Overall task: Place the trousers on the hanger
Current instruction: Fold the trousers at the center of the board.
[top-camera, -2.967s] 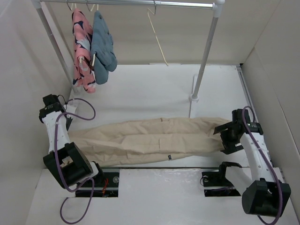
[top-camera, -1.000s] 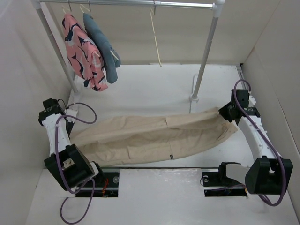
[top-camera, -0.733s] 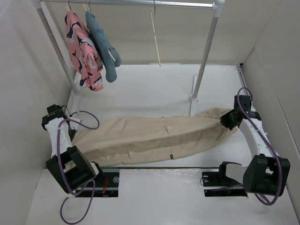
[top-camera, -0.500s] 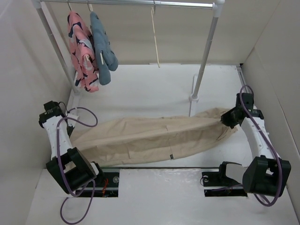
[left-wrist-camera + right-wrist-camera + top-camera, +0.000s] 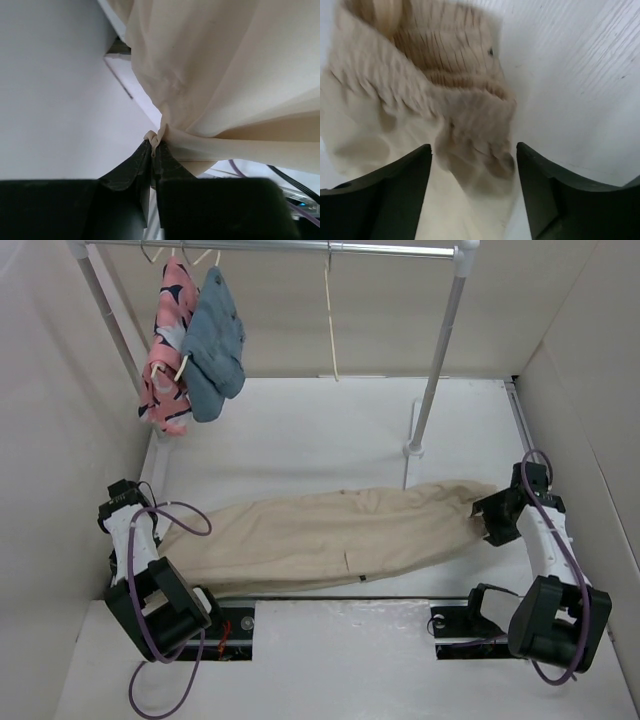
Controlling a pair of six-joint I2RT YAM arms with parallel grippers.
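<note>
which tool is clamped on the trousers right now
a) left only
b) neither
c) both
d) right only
a: the left tool is shut on a bunched fold of the trousers, while the right tool stands wide open, not clamping the cloth under it.

The trousers point(image 5: 330, 540) lie crosswise on the table point(image 5: 300, 435), before the hanger point(image 5: 329, 330) hung on the rail point(image 5: 380, 250).
</note>
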